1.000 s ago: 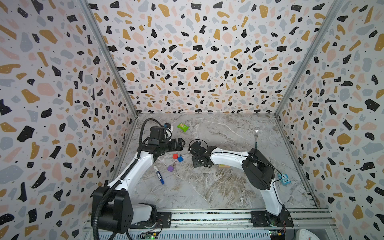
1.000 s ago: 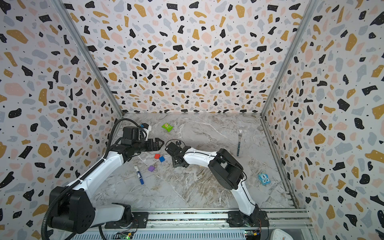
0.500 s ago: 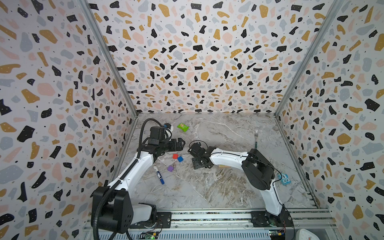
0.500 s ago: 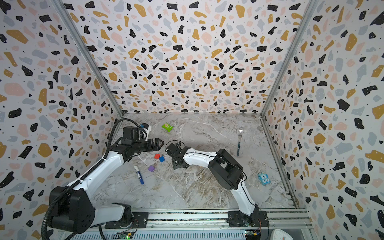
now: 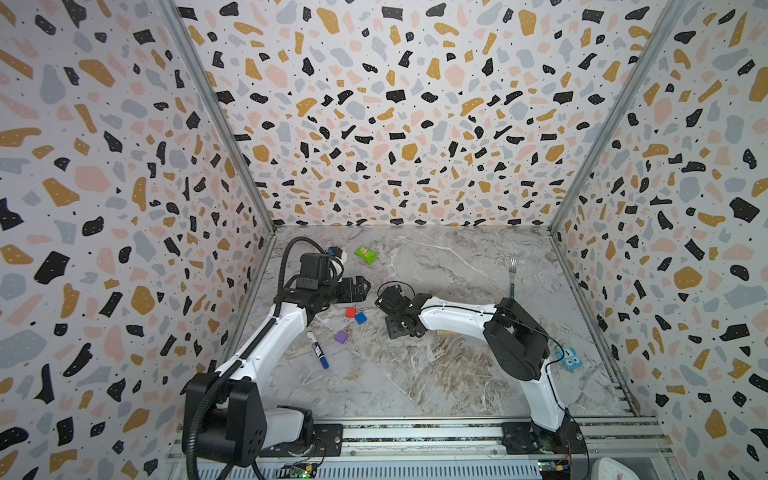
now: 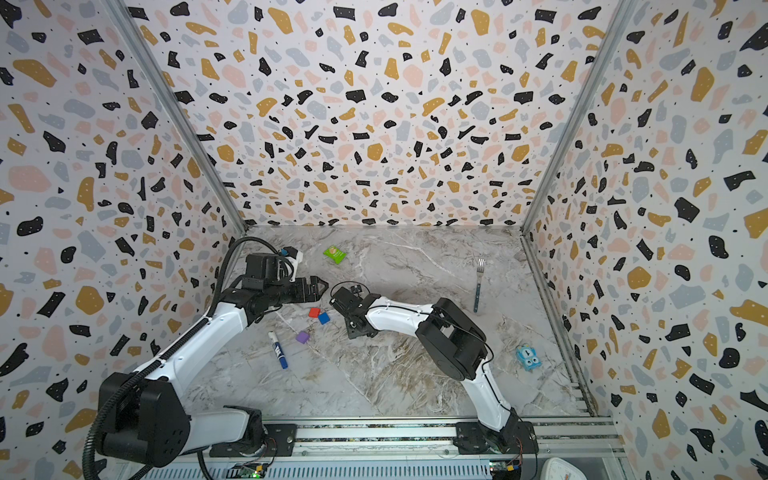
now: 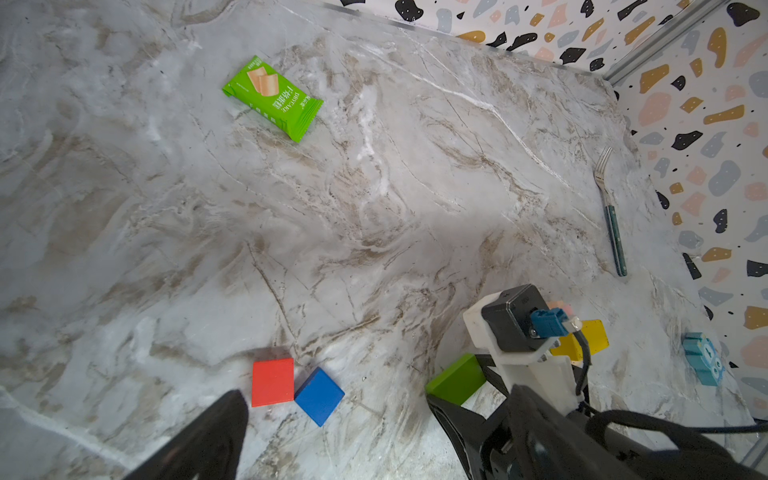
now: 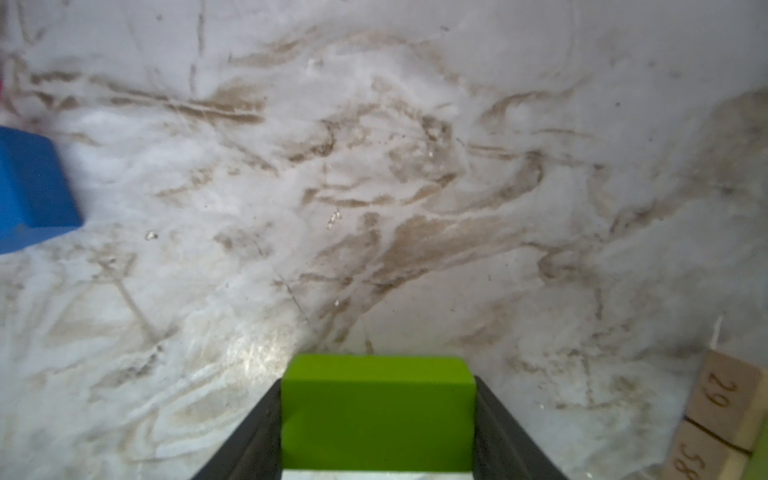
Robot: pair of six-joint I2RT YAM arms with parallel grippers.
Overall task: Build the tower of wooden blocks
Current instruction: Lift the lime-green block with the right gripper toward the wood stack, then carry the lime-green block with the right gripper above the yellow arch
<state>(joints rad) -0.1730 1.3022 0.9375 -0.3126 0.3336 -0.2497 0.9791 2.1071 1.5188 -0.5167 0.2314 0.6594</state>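
Observation:
My right gripper (image 8: 378, 399) is shut on a lime wood block (image 8: 377, 411), low over the marble table (image 5: 436, 374); both jaws press its sides. The left wrist view shows that lime block (image 7: 457, 379) beside a yellow block (image 7: 582, 338) and a pink one (image 7: 561, 309), partly hidden by the right wrist. A tan bar with written numbers (image 8: 723, 411) lies close by. Red (image 5: 350, 312), blue (image 5: 360, 318) and purple (image 5: 341, 337) cubes lie loose. My left gripper (image 5: 363, 286) hangs open above the red cube (image 7: 272, 381) and blue cube (image 7: 319, 395). No stacked tower shows.
A blue-capped marker (image 5: 318, 350) lies near the purple cube. At the back left is a green snack packet (image 5: 366, 254), and a fork (image 5: 512, 278) lies at the right. A small blue toy (image 5: 570, 360) sits near the right wall. Patterned walls close in three sides.
The right gripper has edged very slightly toward the front. The left arm and the loose cubes have not moved.

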